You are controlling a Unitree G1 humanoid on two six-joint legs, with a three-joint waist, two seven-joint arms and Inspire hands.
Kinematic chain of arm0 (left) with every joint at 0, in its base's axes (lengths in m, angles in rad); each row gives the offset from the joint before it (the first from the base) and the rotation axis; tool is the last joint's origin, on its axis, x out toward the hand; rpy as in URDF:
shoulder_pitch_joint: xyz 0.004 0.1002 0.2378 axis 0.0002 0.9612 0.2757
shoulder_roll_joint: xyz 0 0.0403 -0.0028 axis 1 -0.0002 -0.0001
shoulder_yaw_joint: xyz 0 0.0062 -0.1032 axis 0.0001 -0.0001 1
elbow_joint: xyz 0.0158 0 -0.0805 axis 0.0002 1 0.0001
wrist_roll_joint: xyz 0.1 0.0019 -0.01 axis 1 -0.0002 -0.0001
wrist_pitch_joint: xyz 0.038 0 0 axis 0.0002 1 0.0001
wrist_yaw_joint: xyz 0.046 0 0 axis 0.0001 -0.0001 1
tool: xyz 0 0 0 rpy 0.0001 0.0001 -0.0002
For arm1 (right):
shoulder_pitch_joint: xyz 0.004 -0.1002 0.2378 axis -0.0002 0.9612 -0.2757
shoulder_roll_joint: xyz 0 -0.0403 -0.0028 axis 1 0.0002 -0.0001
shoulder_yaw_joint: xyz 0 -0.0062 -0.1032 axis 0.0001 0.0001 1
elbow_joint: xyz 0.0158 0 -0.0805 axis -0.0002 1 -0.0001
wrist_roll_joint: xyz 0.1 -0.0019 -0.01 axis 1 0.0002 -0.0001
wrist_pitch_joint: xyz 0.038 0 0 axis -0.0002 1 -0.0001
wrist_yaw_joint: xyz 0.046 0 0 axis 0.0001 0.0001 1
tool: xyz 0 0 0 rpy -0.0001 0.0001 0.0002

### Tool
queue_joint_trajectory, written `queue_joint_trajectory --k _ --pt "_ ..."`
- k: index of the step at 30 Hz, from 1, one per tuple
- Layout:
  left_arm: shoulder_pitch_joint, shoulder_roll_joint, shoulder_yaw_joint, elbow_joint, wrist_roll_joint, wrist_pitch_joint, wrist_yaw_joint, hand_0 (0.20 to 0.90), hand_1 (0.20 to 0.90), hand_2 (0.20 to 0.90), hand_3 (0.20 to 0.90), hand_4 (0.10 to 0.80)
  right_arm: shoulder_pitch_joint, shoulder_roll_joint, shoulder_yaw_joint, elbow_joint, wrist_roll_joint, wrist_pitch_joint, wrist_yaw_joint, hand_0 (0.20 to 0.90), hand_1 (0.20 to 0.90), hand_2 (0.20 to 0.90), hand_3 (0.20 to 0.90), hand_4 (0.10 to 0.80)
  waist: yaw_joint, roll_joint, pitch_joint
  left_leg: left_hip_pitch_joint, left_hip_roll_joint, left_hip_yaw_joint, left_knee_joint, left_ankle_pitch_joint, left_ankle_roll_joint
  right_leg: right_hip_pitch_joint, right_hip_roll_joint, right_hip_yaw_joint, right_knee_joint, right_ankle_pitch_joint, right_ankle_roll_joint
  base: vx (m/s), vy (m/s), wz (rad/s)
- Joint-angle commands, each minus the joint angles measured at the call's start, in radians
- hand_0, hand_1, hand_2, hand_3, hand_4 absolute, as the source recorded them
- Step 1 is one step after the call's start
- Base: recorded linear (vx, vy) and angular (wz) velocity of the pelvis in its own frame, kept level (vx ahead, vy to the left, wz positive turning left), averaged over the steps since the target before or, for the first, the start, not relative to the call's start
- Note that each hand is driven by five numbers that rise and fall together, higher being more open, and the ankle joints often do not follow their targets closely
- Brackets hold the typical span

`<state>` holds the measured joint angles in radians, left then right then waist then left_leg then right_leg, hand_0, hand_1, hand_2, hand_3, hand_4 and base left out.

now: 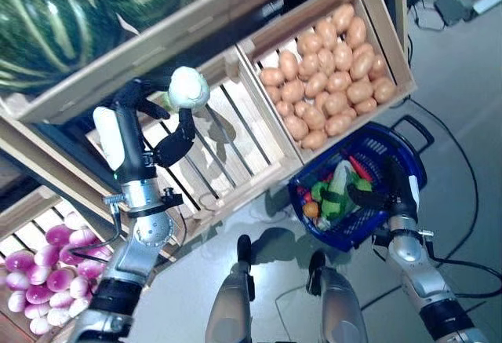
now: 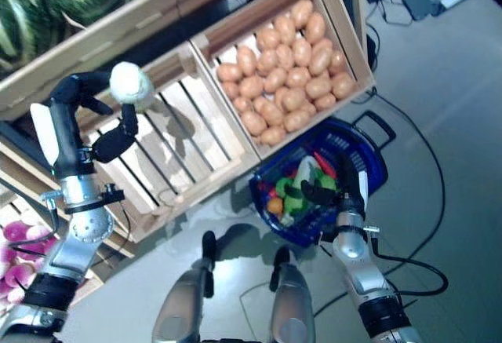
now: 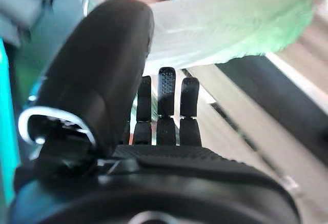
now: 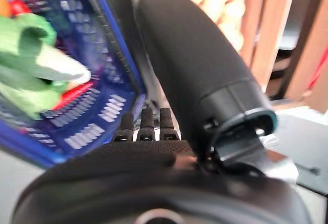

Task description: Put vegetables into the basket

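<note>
Cabbage, pale green and long (image 1: 188,87), sits pinched between the thumb and curled fingers of the left hand (image 1: 161,115), raised above the empty slatted wooden crate (image 1: 227,143) at the middle of the display. In the left wrist view the same vegetable shows as a pale green leafy mass (image 3: 230,26) past the fingers (image 3: 166,88), with wooden slats beyond it.

Right hand (image 1: 384,190) is at the near rim of the blue plastic shopping basket (image 1: 408,151), which stands on the grey floor (image 1: 463,84) in front of the crates. Fingers are in the air above the basket; the right wrist view shows them straight beside the blue mesh wall (image 4: 110,111), so the hand is open and not gripping the basket edge.

Basket contents: green leafy vegetables (image 1: 333,194), a red piece (image 1: 359,166) and a small orange piece (image 1: 311,209), all lying together inside. The black basket handle (image 1: 416,129) lies folded out on the far side.

Surroundings: wooden crate full of tan potatoes (image 1: 333,68) just beside the empty crate, on the robot's right of it. Dark green striped squashes (image 1: 55,21) fill the shelf above on the left. Purple-and-white turnips (image 1: 47,268) lie in a lower bin at the left edge, below the left arm.

Cabbage is well apart from the basket, with the empty crate's corner between them.
</note>
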<state>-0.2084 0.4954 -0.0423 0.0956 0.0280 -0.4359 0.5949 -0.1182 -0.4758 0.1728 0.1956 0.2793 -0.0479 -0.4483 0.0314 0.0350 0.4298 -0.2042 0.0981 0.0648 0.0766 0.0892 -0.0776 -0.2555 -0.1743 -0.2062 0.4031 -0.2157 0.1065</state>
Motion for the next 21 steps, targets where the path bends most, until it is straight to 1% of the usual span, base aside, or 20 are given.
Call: queue_joint_trajectory --k 1,3,6,7,8,9,10,11,12,13,16,17,18,19,21 --pt "0.018 -0.018 0.026 -0.098 -0.264 -0.132 -0.206 0.300 0.300 0.300 0.300 0.400 0.013 0.031 -0.027 -0.067 -0.080 -0.108 0.019 0.900 0.900 0.900 0.900 0.800 0.008 -0.041 -0.220 0.083 -0.054 -0.004 -0.064 -0.060 0.027 0.181 -0.009 -0.044 -0.329 0.196 0.006 0.164 -0.024 0.01" --pt "0.035 -0.037 0.024 -0.117 -0.310 -0.120 -0.245 0.300 0.300 0.300 0.300 0.400 0.027 0.040 -0.028 -0.069 -0.092 -0.109 0.021 0.900 0.900 0.900 0.900 0.800 0.012 -0.045 -0.240 0.109 -0.054 0.001 -0.091 -0.054 0.026 0.211 -0.010 -0.054 -0.366 0.214 0.013 0.126 -0.014 0.02" --pt "0.054 -0.058 0.030 -0.130 -0.441 -0.086 -0.333 0.300 0.300 0.300 0.300 0.400 0.048 0.050 -0.037 -0.067 -0.092 -0.099 0.044 0.900 0.900 0.900 0.900 0.800 0.013 -0.049 -0.276 0.146 -0.051 0.013 -0.124 -0.052 0.027 0.244 -0.013 -0.064 -0.401 0.231 0.020 0.122 0.001 0.07" --pt "0.055 -0.059 0.030 -0.130 -0.451 -0.084 -0.339 0.300 0.300 0.300 0.300 0.400 0.049 0.051 -0.037 -0.067 -0.092 -0.099 0.045 0.900 0.900 0.900 0.900 0.800 0.013 -0.049 -0.277 0.148 -0.051 0.013 -0.126 -0.052 0.027 0.246 -0.013 -0.064 -0.402 0.232 0.020 0.115 0.000 0.04" --pt "0.061 -0.068 0.028 -0.137 -0.525 -0.066 -0.388 0.300 0.300 0.300 0.300 0.400 0.060 0.054 -0.038 -0.070 -0.091 -0.095 0.064 0.900 0.900 0.900 0.900 0.800 0.014 -0.051 -0.292 0.161 -0.048 0.017 -0.135 -0.053 0.028 0.257 -0.014 -0.067 -0.409 0.235 0.022 0.097 -0.002 0.03" --pt "0.064 -0.071 0.027 -0.143 -0.554 -0.058 -0.409 0.300 0.300 0.300 0.300 0.400 0.063 0.055 -0.038 -0.073 -0.090 -0.092 0.076 0.900 0.900 0.900 0.900 0.800 0.015 -0.051 -0.295 0.167 -0.047 0.018 -0.139 -0.053 0.029 0.261 -0.015 -0.070 -0.411 0.236 0.023 0.122 -0.002 0.04" --pt "0.065 -0.079 0.023 -0.148 -0.671 -0.033 -0.480 0.300 0.300 0.300 0.300 0.400 0.065 0.054 -0.035 -0.084 -0.076 -0.087 0.099 0.900 0.900 0.900 0.900 0.800 0.016 -0.052 -0.302 0.176 -0.048 0.020 -0.147 -0.054 0.031 0.270 -0.016 -0.072 -0.421 0.241 0.026 0.098 0.001 0.06" --pt "0.068 -0.107 0.016 -0.154 -0.815 0.016 -0.578 0.300 0.300 0.300 0.300 0.400 0.064 0.058 -0.025 -0.093 -0.077 -0.087 0.134 0.900 0.900 0.900 0.900 0.800 0.017 -0.055 -0.311 0.189 -0.048 0.025 -0.155 -0.056 0.032 0.280 -0.019 -0.076 -0.430 0.247 0.029 0.091 0.000 0.07" --pt "0.069 -0.113 0.015 -0.151 -0.840 0.028 -0.599 0.300 0.300 0.300 0.300 0.400 0.064 0.058 -0.025 -0.093 -0.079 -0.091 0.143 0.900 0.900 0.900 0.900 0.800 0.017 -0.056 -0.314 0.192 -0.048 0.026 -0.157 -0.058 0.034 0.283 -0.018 -0.074 -0.434 0.248 0.030 0.097 -0.006 0.07" --pt "0.068 -0.127 0.004 -0.146 -0.889 0.072 -0.619 0.300 0.300 0.300 0.300 0.400 0.059 0.055 -0.016 -0.096 -0.061 -0.095 0.181 0.900 0.900 0.900 0.900 0.800 0.017 -0.058 -0.321 0.201 -0.048 0.028 -0.160 -0.060 0.035 0.291 -0.020 -0.074 -0.445 0.256 0.033 0.068 -0.007 0.03" --pt "0.065 -0.131 -0.009 -0.141 -0.923 0.112 -0.631 0.300 0.300 0.300 0.300 0.400 0.053 0.040 -0.010 -0.111 -0.043 -0.103 0.224 0.900 0.900 0.900 0.900 0.800 0.015 -0.061 -0.328 0.213 -0.048 0.033 -0.164 -0.067 0.037 0.297 -0.023 -0.072 -0.456 0.264 0.039 0.050 -0.004 -0.03" --pt "0.063 -0.131 -0.012 -0.133 -0.921 0.124 -0.633 0.300 0.300 0.300 0.300 0.400 0.051 0.031 -0.012 -0.123 -0.025 -0.103 0.253 0.900 0.900 0.900 0.900 0.800 0.015 -0.063 -0.333 0.215 -0.048 0.033 -0.164 -0.069 0.038 0.301 -0.024 -0.070 -0.461 0.267 0.041 0.050 -0.004 -0.08" --pt "0.062 -0.132 -0.012 -0.128 -0.955 0.147 -0.642 0.300 0.300 0.300 0.300 0.400 0.052 0.019 -0.016 -0.148 0.024 -0.105 0.306 0.900 0.900 0.900 0.900 0.800 0.013 -0.065 -0.337 0.219 -0.050 0.031 -0.164 -0.075 0.042 0.303 -0.024 -0.066 -0.462 0.269 0.044 0.044 -0.006 -0.09" --pt "0.062 -0.133 -0.011 -0.128 -0.961 0.154 -0.644 0.300 0.300 0.300 0.300 0.400 0.053 0.019 -0.018 -0.154 0.036 -0.103 0.320 0.900 0.900 0.900 0.900 0.800 0.013 -0.066 -0.338 0.220 -0.051 0.030 -0.164 -0.075 0.042 0.303 -0.024 -0.063 -0.462 0.269 0.045 0.035 -0.004 -0.11" --pt "0.066 -0.134 -0.003 -0.117 -0.981 0.177 -0.647 0.300 0.300 0.300 0.300 0.400 0.057 0.012 -0.020 -0.176 0.075 -0.102 0.399 0.900 0.900 0.900 0.900 0.800 0.012 -0.069 -0.344 0.226 -0.050 0.029 -0.164 -0.080 0.044 0.302 -0.025 -0.058 -0.461 0.270 0.048 0.031 -0.011 -0.08"
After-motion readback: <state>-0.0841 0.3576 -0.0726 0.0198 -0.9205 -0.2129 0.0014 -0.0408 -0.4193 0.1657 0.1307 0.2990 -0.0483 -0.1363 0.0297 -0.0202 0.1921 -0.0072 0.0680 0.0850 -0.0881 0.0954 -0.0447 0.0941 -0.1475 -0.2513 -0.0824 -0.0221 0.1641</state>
